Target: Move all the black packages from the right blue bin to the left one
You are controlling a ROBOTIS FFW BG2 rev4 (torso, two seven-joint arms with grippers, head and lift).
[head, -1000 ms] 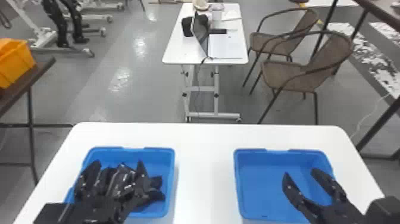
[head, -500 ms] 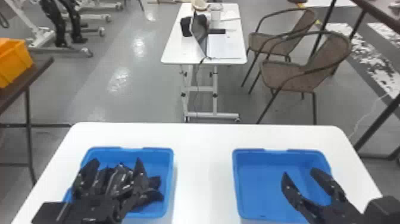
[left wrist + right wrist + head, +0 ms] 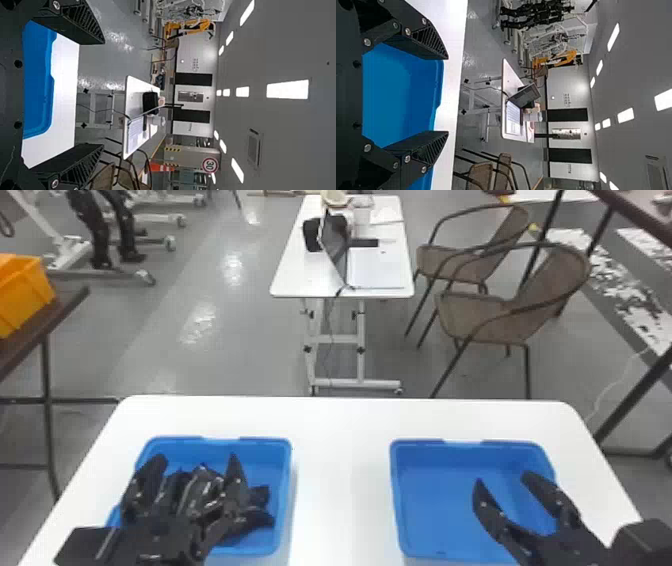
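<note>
Transfer looks done, my read: the glossy black plastic packages [image 3: 200,485] I can see are all heaped in the left blue plastic bin [image 3: 287,500]. Left black two-finger gripper [image 3: 196,456] is over that heap, fingers spread, pinching nothing. Right black two-finger gripper [image 3: 503,478] is over the right blue plastic bin [image 3: 432,500], fingers spread too, nothing between them.

Risks: left fingers could snag a loose package if the arm backs out low, dragging it over the rim. Right fingers could clip their bin's wall on a sideways swing and shift it (black on black, so a snag would be easy to miss).

Count: two bins, two grippers, several packages; overlap prevents an exact number.
</note>
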